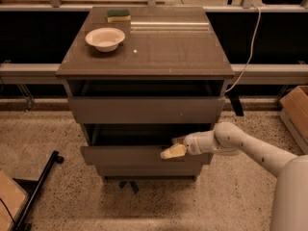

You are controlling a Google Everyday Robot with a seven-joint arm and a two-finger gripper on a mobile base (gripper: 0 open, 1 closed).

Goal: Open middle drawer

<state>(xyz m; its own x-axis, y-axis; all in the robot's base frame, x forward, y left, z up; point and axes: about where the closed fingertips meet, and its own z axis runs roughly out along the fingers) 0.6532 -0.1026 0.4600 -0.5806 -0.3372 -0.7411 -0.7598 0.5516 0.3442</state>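
The middle drawer (130, 155) of the grey-brown cabinet is pulled out a little, with its dark inner tray showing above its flat front. My gripper (175, 146) reaches in from the right on a white arm (240, 143). It sits at the top edge of that front, right of centre. One yellowish finger (171, 152) lies on the outside of the front; the other sits just behind the edge, inside the drawer. The top drawer (144, 109) above stands slightly open. The lowest drawer (149, 170) is shut.
On the cabinet top (168, 47) stand a white bowl (105, 38) and a green-yellow sponge (118, 15). A white cable (248, 47) hangs at the right. A cardboard box (296, 112) stands at the right edge. A black stand leg (38, 186) lies on the floor at left.
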